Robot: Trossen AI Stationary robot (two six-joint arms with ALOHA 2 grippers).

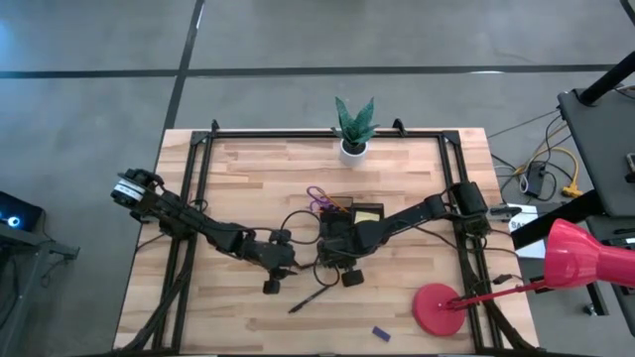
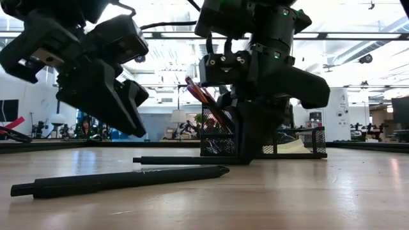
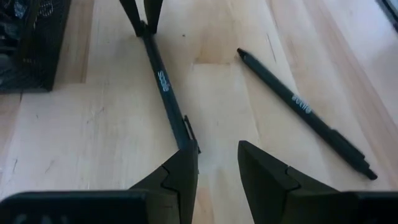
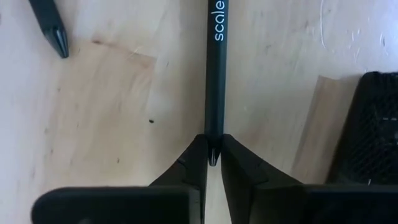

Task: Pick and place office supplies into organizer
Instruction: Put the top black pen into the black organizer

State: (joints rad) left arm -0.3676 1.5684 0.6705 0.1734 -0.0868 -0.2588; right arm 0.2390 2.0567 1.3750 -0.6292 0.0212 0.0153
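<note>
The right gripper (image 4: pixel 212 155) pinches the tip of a black pen (image 4: pixel 214 74) lying flat on the table (image 1: pixel 417 198), just beside the black organizer (image 4: pixel 373 130), likely to lift it in. The left gripper (image 3: pixel 217 165) hovers partly open over the pen's other end. A second pen (image 3: pixel 305 112) lies apart; the organizer's contents are hard to make out

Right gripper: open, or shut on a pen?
Shut on it. In the right wrist view the right gripper has its fingers pinching the tip of the black pen, which lies flat on the table.
</note>
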